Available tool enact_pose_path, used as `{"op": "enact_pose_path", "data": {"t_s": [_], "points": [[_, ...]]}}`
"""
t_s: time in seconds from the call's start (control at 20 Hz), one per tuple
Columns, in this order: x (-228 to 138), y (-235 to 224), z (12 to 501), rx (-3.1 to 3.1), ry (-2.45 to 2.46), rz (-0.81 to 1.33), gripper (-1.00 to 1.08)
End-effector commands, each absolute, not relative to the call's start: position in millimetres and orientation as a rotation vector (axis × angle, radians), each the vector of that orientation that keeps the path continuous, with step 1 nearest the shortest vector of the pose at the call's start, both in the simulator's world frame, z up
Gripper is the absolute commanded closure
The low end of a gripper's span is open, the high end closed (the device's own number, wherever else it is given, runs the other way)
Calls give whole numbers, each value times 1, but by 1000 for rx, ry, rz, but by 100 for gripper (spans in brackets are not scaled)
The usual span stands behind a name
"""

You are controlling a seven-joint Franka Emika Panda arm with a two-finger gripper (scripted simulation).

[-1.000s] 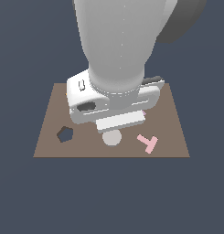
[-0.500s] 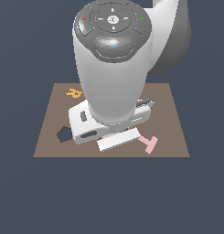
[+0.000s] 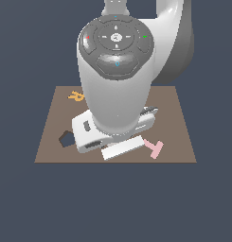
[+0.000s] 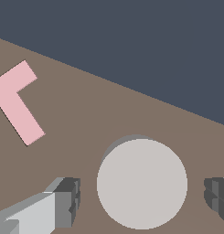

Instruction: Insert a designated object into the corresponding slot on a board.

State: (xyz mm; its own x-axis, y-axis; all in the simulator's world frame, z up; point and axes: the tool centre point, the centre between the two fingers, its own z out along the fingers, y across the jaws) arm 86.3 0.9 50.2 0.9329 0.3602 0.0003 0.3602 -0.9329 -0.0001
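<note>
In the wrist view the light grey round disc (image 4: 141,183) lies flat on the brown board (image 4: 109,109). My gripper (image 4: 141,199) is open and straddles the disc, with one finger (image 4: 63,203) on each side and a gap between each finger and the disc. In the exterior view my arm and hand (image 3: 112,132) hang low over the board (image 3: 183,137) and hide the disc, the fingertips and the round hole. The dark pentagon hole (image 3: 66,139) shows near the exterior view's left.
A pink T lies on the board by the disc (image 4: 15,103), at the exterior view's right of my hand (image 3: 154,147). A small orange letter (image 3: 76,96) sits at the board's far left corner. The board's edge runs close in front of the disc (image 4: 131,89).
The arm has tipped forward and come down over the board. The hand has turned a little. The disc, visible under the hand one second ago, is now covered in the exterior view.
</note>
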Motion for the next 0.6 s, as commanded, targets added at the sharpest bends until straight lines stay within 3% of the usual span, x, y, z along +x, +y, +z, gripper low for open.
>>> {"op": "enact_pose_path", "data": {"t_s": [0.0,0.35,0.4,0.55], "points": [[87,1,46,-3088,-577,0,-92],[88,1,30,-3087,-584,0,-92],[88,1,30,-3087,-584,0,108],[88,1,30,-3087,-584,0,108]]}}
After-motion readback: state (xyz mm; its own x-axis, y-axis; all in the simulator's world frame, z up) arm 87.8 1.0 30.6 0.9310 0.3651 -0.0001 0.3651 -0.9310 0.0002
